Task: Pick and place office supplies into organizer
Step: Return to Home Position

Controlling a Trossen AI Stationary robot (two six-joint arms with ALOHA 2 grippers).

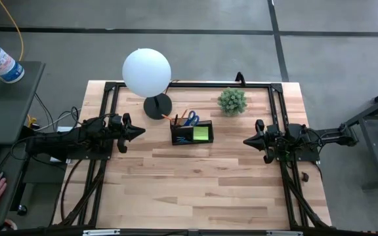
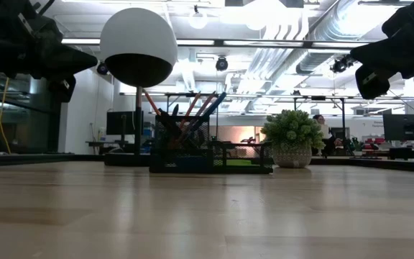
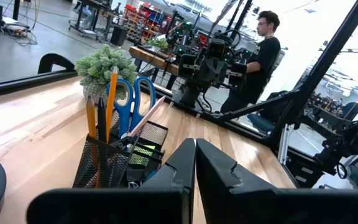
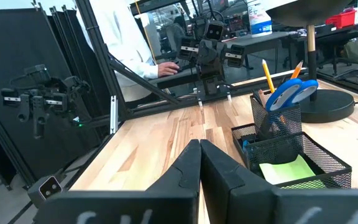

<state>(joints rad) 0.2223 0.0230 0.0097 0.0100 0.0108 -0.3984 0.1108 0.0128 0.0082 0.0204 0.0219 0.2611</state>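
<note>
One mesh organizer (image 3: 97, 165), left gripper (image 1: 142, 131), right gripper (image 1: 245, 140)

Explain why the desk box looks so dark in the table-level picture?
Low view: bright ceiling lights behind backlight the organizer, leaving it nearly a silhouette; high view: even overhead light reaches its green pad, and the lamp globe glares white.
</note>
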